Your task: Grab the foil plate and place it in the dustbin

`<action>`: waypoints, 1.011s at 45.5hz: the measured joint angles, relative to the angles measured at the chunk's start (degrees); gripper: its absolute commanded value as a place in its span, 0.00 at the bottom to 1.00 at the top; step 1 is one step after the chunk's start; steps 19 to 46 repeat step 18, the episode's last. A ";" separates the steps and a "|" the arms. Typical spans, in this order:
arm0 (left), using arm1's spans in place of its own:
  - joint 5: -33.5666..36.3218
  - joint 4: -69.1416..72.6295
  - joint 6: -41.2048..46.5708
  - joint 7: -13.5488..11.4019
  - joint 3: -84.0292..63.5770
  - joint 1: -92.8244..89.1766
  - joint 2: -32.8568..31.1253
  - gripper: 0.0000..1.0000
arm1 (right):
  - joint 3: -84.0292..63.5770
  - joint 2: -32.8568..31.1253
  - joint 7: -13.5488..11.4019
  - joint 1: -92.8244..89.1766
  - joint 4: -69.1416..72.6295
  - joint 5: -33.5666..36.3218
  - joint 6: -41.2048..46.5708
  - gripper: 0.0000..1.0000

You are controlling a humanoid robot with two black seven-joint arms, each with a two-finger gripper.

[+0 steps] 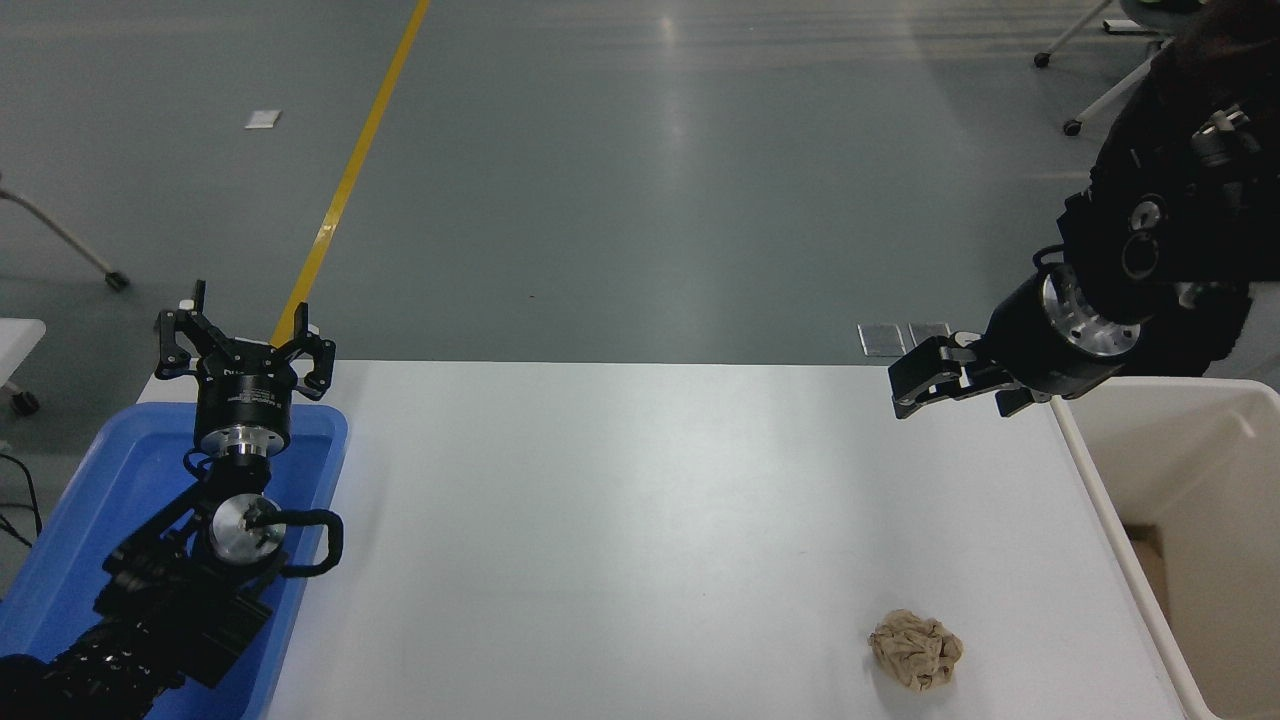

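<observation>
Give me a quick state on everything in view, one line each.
Left gripper: fingers open, holding nothing, parked over the blue tray.
Right gripper: above the table's far right corner, beside the dustbin; holding nothing, open or shut unclear.
Foil plate: not visible anywhere.
Dustbin: upright, open-topped, at the table's right edge.
Paper ball: crumpled, lying on the table near the front right.
</observation>
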 measured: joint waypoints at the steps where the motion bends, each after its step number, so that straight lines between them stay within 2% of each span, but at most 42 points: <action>1: 0.00 0.00 0.01 0.00 -0.01 0.00 -0.01 0.99 | -0.67 0.71 0.00 0.86 0.30 0.64 0.54 1.00; 18: -0.06 0.00 0.11 -0.07 -0.09 0.01 -0.06 0.99 | -4.21 7.64 0.19 9.36 4.28 6.02 7.16 1.00; 46: -0.06 0.00 0.11 -0.07 -0.09 0.01 -0.06 0.99 | -4.21 7.64 0.19 9.36 4.28 6.02 7.16 1.00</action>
